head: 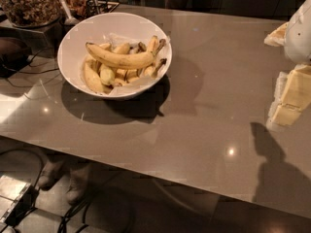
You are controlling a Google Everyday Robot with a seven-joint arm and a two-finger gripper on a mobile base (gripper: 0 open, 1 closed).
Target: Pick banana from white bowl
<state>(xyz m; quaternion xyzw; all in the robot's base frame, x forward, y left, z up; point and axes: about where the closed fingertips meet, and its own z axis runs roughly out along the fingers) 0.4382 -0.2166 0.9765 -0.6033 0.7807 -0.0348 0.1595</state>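
The white bowl (68, 45) stands on the grey table at the upper left of the camera view. It holds several bananas. The longest banana (121, 60), yellow with brown speckles, lies across the top of the pile, with its dark tip to the left. My gripper (290, 98) shows at the right edge as white and pale yellow parts above the table. It is far to the right of the bowl and holds nothing that I can see.
A dark container of nuts (28, 4) stands behind the bowl at the far left, with utensils (65, 11) beside it. Black cables (22, 73) lie left of the bowl. The table's front edge runs diagonally below; shoes (58, 178) and cables are on the floor.
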